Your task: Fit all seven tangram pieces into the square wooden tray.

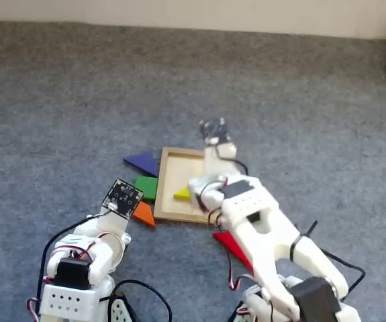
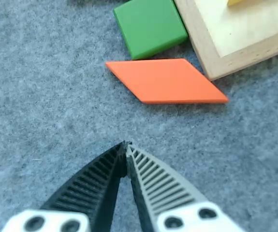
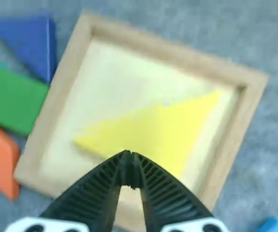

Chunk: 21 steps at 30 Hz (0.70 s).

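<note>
The square wooden tray (image 1: 160,184) lies on grey carpet with a yellow triangle (image 1: 182,194) inside it. Beside the tray's left rim sit a blue triangle (image 1: 142,162), a green square (image 1: 146,187) and an orange parallelogram (image 1: 143,214). A red triangle (image 1: 231,246) lies on the carpet below the tray, partly under the right arm. My right gripper (image 3: 128,159) is shut and empty, above the yellow triangle (image 3: 168,130) near the tray's rim (image 3: 177,53). My left gripper (image 2: 125,147) is shut and empty over carpet, a short way from the orange parallelogram (image 2: 168,81) and the green square (image 2: 151,26).
The right arm stretches over the tray's right half and hides much of it in the high view. A sliver of something light blue (image 3: 267,224) shows beyond the tray's corner. Open carpet lies all around, with a pale wall edge along the far side.
</note>
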{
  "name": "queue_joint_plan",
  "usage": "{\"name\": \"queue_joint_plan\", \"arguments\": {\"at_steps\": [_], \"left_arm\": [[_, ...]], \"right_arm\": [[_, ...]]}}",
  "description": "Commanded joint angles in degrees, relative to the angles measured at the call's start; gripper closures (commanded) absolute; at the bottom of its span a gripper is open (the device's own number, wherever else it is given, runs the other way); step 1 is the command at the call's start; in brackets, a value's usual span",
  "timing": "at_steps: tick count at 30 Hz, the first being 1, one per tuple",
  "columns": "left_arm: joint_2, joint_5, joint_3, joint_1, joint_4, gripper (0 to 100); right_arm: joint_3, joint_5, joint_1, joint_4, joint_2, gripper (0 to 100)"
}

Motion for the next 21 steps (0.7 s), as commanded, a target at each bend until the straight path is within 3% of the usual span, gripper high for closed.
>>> {"name": "queue_joint_plan", "arguments": {"at_steps": [1, 5, 11, 21], "left_arm": [[-1.5, -0.4, 1.1, -0.3, 0.2, 100], [-1.5, -0.4, 1.1, -0.3, 0.2, 100], [-1.5, -0.4, 1.1, -0.3, 0.2, 100], [-1.5, -0.4, 1.1, -0.3, 0.2, 100]], "right_arm": [[-0.1, 0.5, -3.2, 3.6, -2.9, 97.8], [-0.4, 0.6, -2.9, 0.0, 2.3, 97.8], [-1.0, 0.9, 0.5, -14.6, 10.5, 97.8], [-7.6, 1.0, 1.4, -24.7, 17.7, 97.9]]}}
